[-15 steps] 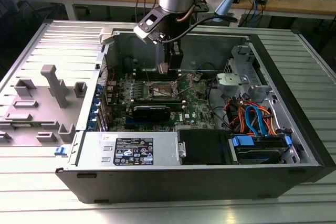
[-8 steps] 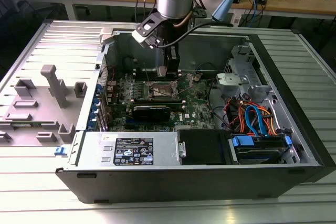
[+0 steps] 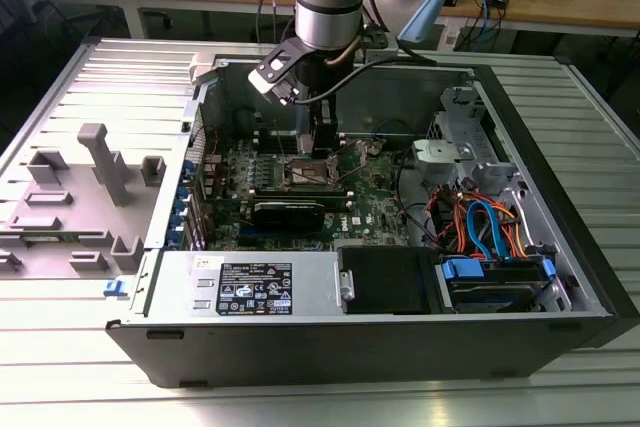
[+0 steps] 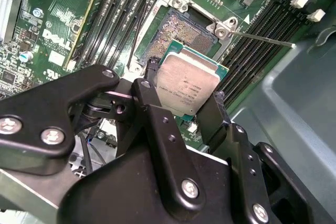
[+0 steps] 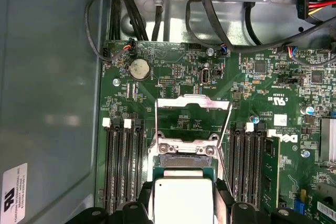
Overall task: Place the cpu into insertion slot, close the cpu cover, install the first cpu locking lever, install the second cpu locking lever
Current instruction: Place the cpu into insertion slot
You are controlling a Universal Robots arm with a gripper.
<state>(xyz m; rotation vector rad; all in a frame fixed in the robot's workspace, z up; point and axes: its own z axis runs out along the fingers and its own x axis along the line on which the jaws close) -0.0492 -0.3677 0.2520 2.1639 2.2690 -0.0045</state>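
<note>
– Over the motherboard (image 3: 372, 195), what is the gripper (image 4: 185, 83) doing?
– It is clamping the cpu (image 5: 182, 199) by two opposite edges, holding it just above the insertion slot (image 4: 181, 30).
– And the cpu cover (image 5: 194, 102)?
– It is standing flipped open at the slot's edge, clear of the cpu.

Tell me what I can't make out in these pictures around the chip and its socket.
1. Small flat square silver-grey cpu: its underside faces away in both wrist views; the first wrist view's edge cuts it off.
2. Square metal-rimmed insertion slot: partly behind the cpu in the second wrist view.
3. Whether cpu and insertion slot touch: the black fingers and cpu cover the gap; too small in the exterior view.
</note>
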